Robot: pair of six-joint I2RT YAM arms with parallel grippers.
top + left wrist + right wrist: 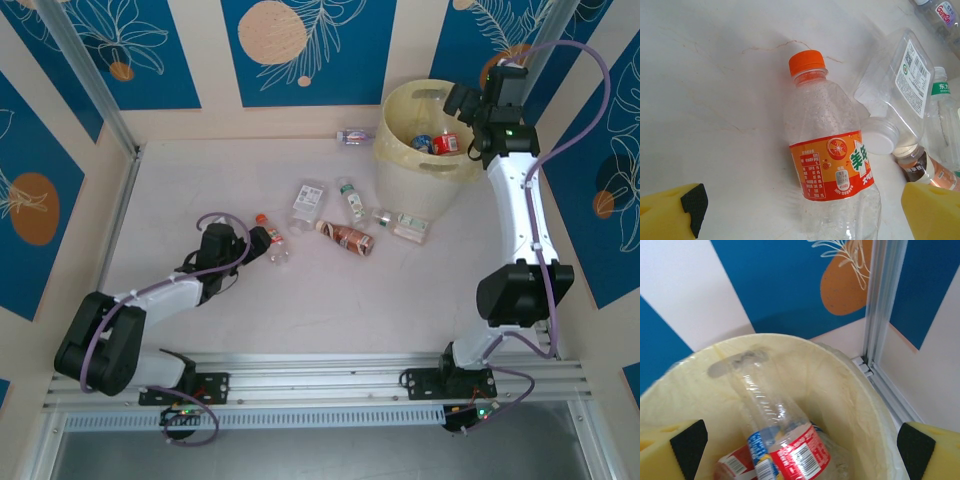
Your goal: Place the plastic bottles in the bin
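At the left of the table (200,190), the left gripper (256,241) sits low over the surface, its jaws spread wide apart and clamped on nothing. In the left wrist view an orange-capped bottle (827,150) lies on the table between the yellow fingers (670,212) and touches neither. Just to its right, near the table's middle, lie a flat clear bottle (308,197) with a white cap, a green-labelled bottle (351,200) and a brown bottle (346,237), all close together. Further right, another clear bottle (402,224) rests just beside the foot of the bin (400,165), and a small bottle (352,136) lies by the far wall, left of the bin. The pale yellow bin stands in the far right corner, with a red-labelled bottle (446,143) and a blue-labelled bottle (422,142) inside. The right gripper (462,108) hangs above the bin's rim, its jaws wide apart and empty. In the right wrist view the red-labelled bottle lies in the bin below the gripper, its clear body leaning up the inner wall.
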